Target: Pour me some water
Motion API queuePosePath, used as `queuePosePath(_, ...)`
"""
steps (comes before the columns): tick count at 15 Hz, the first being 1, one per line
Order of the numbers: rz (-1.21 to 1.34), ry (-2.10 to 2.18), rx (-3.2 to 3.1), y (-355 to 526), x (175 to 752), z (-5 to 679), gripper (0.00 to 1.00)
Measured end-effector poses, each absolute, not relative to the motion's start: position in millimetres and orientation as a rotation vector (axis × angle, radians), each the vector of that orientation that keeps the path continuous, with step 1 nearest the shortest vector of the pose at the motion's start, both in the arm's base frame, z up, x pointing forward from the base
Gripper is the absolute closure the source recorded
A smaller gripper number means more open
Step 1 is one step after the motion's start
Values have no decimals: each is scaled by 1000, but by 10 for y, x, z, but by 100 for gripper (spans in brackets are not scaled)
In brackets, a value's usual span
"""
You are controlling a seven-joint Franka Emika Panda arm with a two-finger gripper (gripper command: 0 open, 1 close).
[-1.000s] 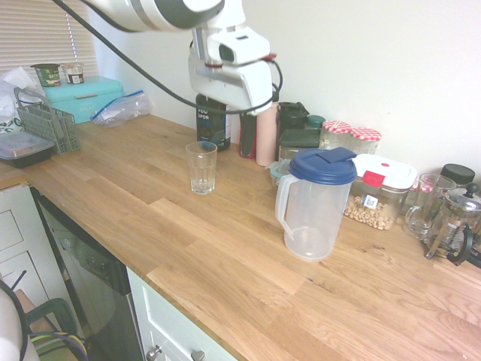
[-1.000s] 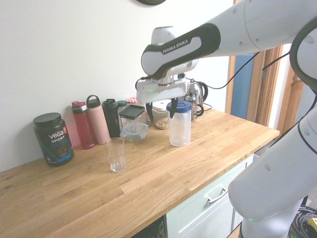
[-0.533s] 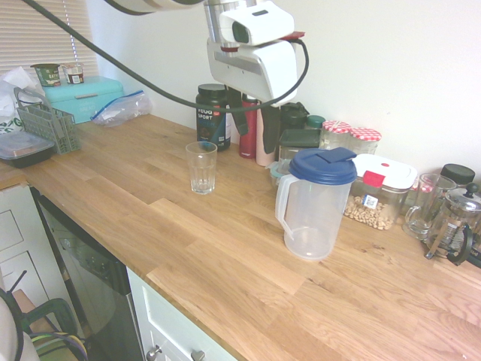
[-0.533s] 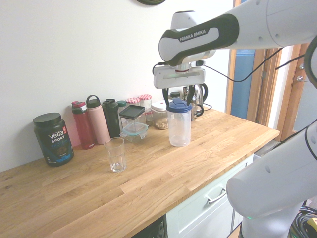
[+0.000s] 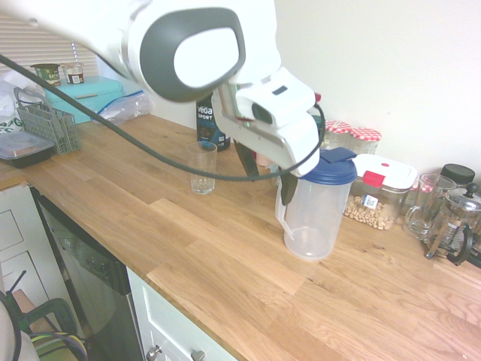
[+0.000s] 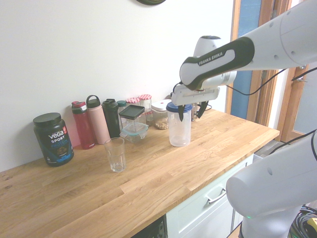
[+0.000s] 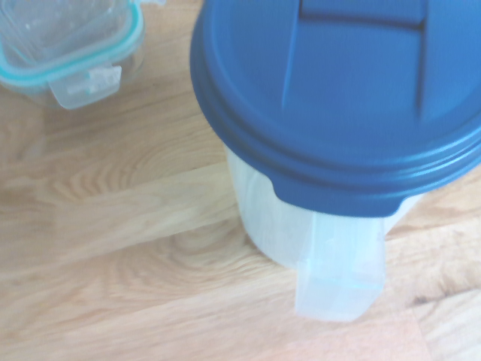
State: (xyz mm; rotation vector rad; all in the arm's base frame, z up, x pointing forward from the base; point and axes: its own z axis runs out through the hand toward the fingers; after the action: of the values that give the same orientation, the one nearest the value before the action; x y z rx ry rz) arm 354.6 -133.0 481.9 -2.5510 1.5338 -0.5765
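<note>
Your tool (image 6: 190, 112) hangs with its dark fingers spread apart, gripping nothing, tilted steeply downward right at the top of the water pitcher (image 5: 313, 210). In the second exterior view one finger (image 6: 181, 114) shows dark in front of the pitcher's blue lid (image 6: 177, 106) and another sits off to the lid's far side; whether either touches the pitcher you cannot tell.

The clear plastic pitcher stands upright on the wooden table (image 5: 188, 241), its blue lid (image 5: 329, 167) seated on top and its handle (image 5: 282, 208) facing the table's front edge in the first exterior view. From the wrist view you look down on the lid (image 7: 338, 90) and the pale handle (image 7: 338, 271) below it, with a small clear food container with a teal-edged lid (image 7: 64, 45) near the pitcher on the wood.

The empty drinking glass (image 5: 201, 167) stands upright on the table, well apart from the pitcher, nearer the dark Vega Sport tub (image 6: 53, 138).

Along the wall behind you have a red bottle (image 6: 83, 125), a pink bottle (image 6: 98, 120) and a dark bottle (image 6: 111, 117) in a row, two jars with red checked lids (image 5: 352, 137), a white-lidded container of nuts (image 5: 378, 192) and a French press (image 5: 455, 222).
</note>
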Motion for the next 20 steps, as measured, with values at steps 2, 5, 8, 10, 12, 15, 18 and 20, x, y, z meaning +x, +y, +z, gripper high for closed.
queuePosePath(2,-609,1524,-2551,-1353,3644,4685,0)
queuePosePath(5,-625,1512,-2551,-1330,3799,4560,100)
queuePosePath(8,-656,1496,-2554,-1316,3914,4522,100)
queuePosePath(10,-658,1498,-2553,-1336,3959,4498,100)
queuePosePath(12,-658,1499,-2553,-1343,3979,4496,100)
queuePosePath(15,-667,1490,-2555,-1323,4001,4519,100)
queuePosePath(18,-666,1485,-2560,-1289,4018,4514,100)
queuePosePath(20,-666,1482,-2563,-1279,4035,4492,100)
